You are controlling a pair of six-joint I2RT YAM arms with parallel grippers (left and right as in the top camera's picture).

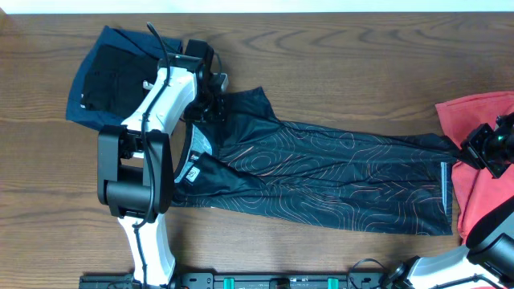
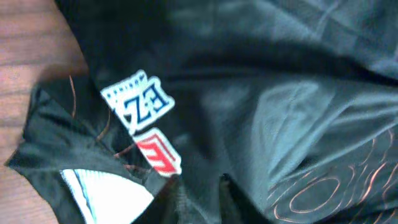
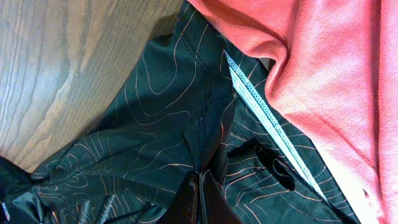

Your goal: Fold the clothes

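Jersey [image 1: 321,172], black with thin orange contour lines, lies stretched long across the middle of the desk [image 1: 337,56], collar end to the robot's left, hem end to the right. One sleeve sticks out at the upper left. Not yet folded across its length.

Left tool [image 1: 210,98]: down on the collar and sleeve area. Wrist view fills with dark cloth, a white patch with blue lettering [image 2: 138,99] and a red label [image 2: 158,152]. Fingers hard to distinguish; cannot tell whether spread or pinching.

Right tool [image 1: 468,149]: fingers pressed together on a small bite of jersey cloth at the hem corner. Cloth puckers toward the pinch.

Neighbours: red T-shirt [image 1: 482,112] touches the hem end; which lies over which, unclear. Folded navy garment [image 1: 104,76] sits just beyond the left arm, near the collar end.

Risks, as I judge them:
- Thin bite on slick cloth. A brisk pull or lift could slide the hem out and drop it in a heap.
- Red T-shirt so close to the pinch could catch and be dragged along, spoiling its place.
- If the left tool has no real hold, only one end travels and the fold comes out skewed.
- Loose sleeve and ripples mid-body could get trapped inside the fold as lumps.
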